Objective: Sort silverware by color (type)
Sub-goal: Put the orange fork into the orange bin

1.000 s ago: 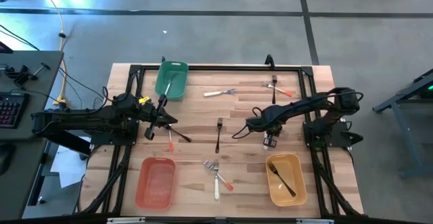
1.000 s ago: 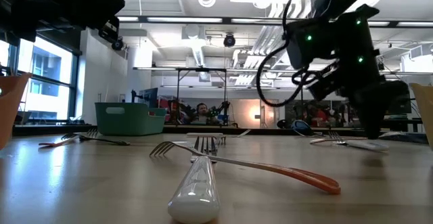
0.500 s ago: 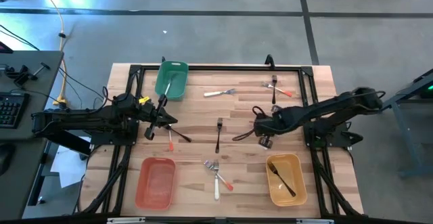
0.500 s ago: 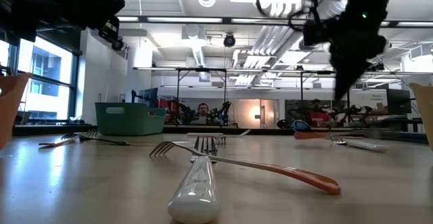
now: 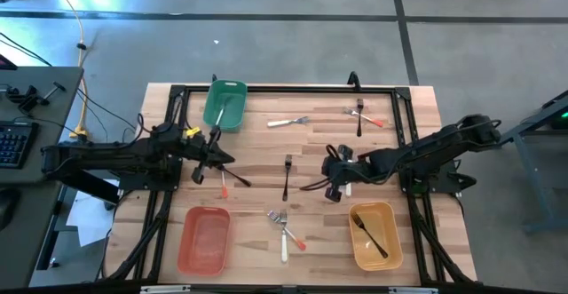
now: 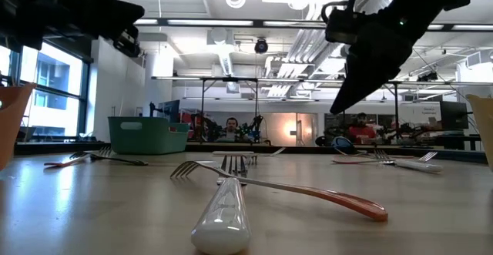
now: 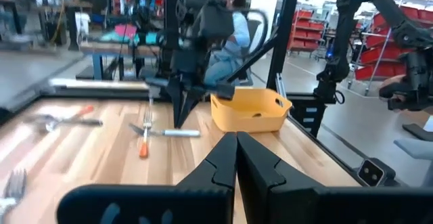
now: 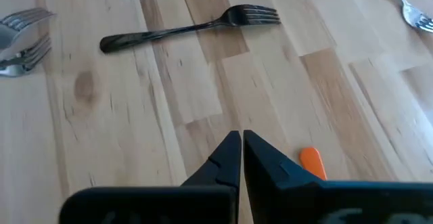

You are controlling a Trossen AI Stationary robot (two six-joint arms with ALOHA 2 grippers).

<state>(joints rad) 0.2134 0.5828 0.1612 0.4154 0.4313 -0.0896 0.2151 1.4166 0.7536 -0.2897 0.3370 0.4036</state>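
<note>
The silverware lies scattered on the wooden table. A black fork point(image 5: 287, 177) point(image 8: 189, 26) rests flat at the middle. Two forks, one white-handled and one orange-tipped point(image 5: 284, 227) point(image 6: 231, 201), cross near the front edge. More forks lie at the far side point(image 5: 359, 115) point(image 5: 288, 122) and beside the left arm point(image 5: 229, 180). My right gripper point(image 5: 331, 194) point(image 8: 240, 146) hangs shut above the table, slanting down, just right of the black fork. An orange tip point(image 8: 311, 162) shows beside its fingers. My left gripper point(image 5: 222, 159) point(image 7: 237, 160) hovers shut and level at the table's left.
A green bin point(image 5: 224, 106) at the far left holds a white fork. A red bin point(image 5: 206, 239) stands at the near left. A yellow bin point(image 5: 373, 234) point(image 7: 250, 109) at the near right holds a black fork. A black frame point(image 5: 266, 88) rims the table.
My right gripper has moved from beside the yellow bin's far edge toward the table's left and the black fork, rising a little. It has tipped from pointing steeply down to slanting forward.
</note>
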